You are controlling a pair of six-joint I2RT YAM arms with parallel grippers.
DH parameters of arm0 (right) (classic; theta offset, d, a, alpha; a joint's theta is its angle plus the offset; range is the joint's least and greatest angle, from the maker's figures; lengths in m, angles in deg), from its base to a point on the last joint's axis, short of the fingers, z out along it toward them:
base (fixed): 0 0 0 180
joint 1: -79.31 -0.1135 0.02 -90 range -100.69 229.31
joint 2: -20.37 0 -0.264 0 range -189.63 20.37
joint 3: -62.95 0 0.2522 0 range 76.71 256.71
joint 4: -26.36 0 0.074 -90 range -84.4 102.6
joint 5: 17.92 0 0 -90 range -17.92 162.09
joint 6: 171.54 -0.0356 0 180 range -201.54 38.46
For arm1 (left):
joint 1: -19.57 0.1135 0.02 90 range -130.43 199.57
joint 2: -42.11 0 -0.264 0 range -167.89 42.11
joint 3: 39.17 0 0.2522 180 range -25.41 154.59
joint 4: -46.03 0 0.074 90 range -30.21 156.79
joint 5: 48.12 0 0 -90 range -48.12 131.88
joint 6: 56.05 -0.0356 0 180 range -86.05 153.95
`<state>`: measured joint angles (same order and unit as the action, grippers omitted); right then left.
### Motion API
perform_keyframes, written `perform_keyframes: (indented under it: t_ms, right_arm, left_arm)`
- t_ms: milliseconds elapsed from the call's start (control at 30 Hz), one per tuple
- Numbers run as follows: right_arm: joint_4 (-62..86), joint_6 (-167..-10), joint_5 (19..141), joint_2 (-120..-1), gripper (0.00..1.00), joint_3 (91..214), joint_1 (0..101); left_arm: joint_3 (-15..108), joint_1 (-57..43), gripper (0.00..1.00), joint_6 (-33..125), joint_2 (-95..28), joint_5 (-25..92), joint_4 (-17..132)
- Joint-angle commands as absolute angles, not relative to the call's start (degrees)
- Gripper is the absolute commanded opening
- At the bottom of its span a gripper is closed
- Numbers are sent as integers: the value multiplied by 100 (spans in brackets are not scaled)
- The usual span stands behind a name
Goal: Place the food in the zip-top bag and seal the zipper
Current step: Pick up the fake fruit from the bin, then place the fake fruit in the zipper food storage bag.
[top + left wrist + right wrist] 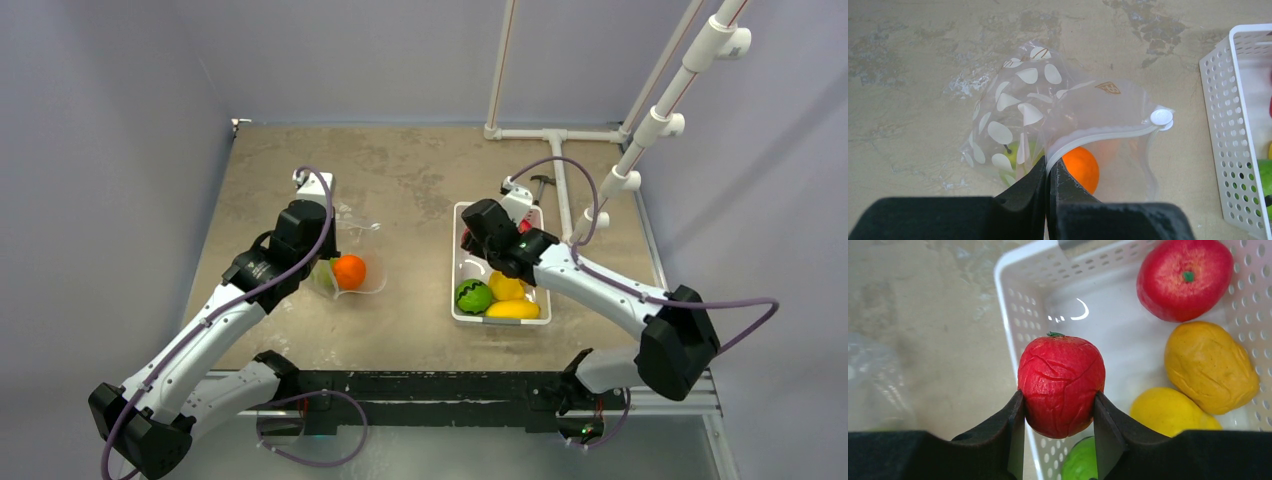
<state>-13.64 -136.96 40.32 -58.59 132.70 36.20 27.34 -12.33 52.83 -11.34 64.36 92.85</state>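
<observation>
The left claw was pinched fully closed on the pale zipper strip of the clear crinkly zip-top bag. The bag lay on the mottled tan counter, left of the white perforated plastic basket. Through the film a round orange toy fruit showed, its lower part cut off by the claw's fingers. A yellow-green piece beside it was blurred by the bag's white-petal print and hard to make out. From above, the left arm covered much of the bag.

The right claw gripped a wrinkled red toy fruit by its sides, over the basket's left wall. Its underside was hidden between the fingers, so whether it touched the rim could not be told.

In the basket lay a smooth red apple, an orange-yellow fruit and a yellow one, the last partly behind a finger. A green piece peeped between the fingers; its dark stripes showed only from above.
</observation>
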Motion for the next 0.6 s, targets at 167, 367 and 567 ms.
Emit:
perform_keyframes:
  t_ms: [167, 367, 567]
  right_arm:
    - [-735, -12761, 4525, -4947, 0, 13618, 3563]
    - [-451, -12503, 4885, -4737, 0, 13731, 3198]
    - [-251, -12410, 4887, -4931, 0, 14047, 2284]
  left_arm:
    - [2742, -1232, 0, 5258, -1081, 6429, 9097]
    - [2742, -1229, 0, 5259, -1081, 6431, 9097]
    - [2744, -1227, 0, 5259, -1086, 6438, 9095]
